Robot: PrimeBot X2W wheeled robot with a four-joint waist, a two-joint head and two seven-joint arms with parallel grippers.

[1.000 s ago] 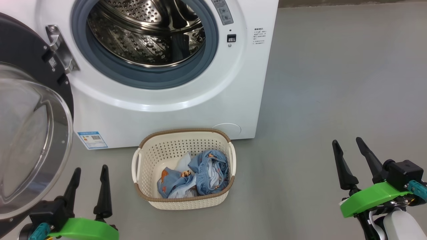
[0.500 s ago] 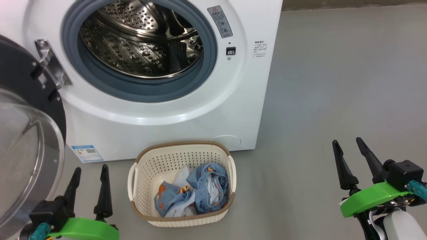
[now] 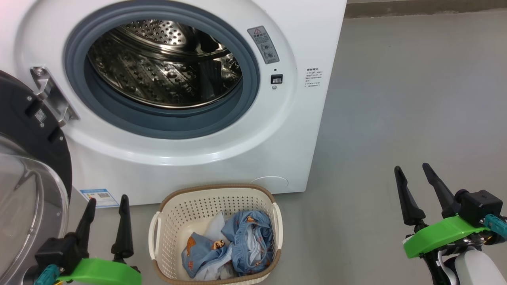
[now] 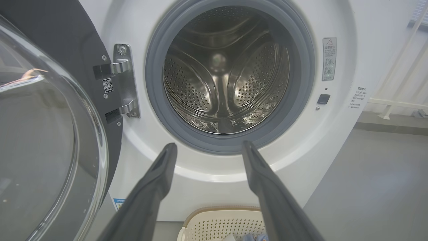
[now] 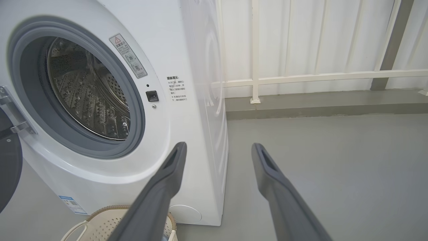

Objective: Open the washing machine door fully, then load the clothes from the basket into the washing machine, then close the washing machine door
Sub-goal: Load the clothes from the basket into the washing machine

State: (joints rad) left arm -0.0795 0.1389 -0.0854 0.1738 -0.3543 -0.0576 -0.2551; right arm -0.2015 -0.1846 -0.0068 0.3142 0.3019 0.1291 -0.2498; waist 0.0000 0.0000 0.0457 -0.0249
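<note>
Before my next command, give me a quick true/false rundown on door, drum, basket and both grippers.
The round black-rimmed glass washing machine door stands swung open at the left. True.
The cream perforated plastic basket with the brown rim sits on the grey floor before the white front-loading washing machine. True.
The perforated steel drum holds the light-blue printed clothes. False: the drum shows bare steel; the clothes lie in the basket.
The left gripper is shut on a garment. False: it is open, holding nothing.
The right gripper is open, right of the basket. True.
</note>
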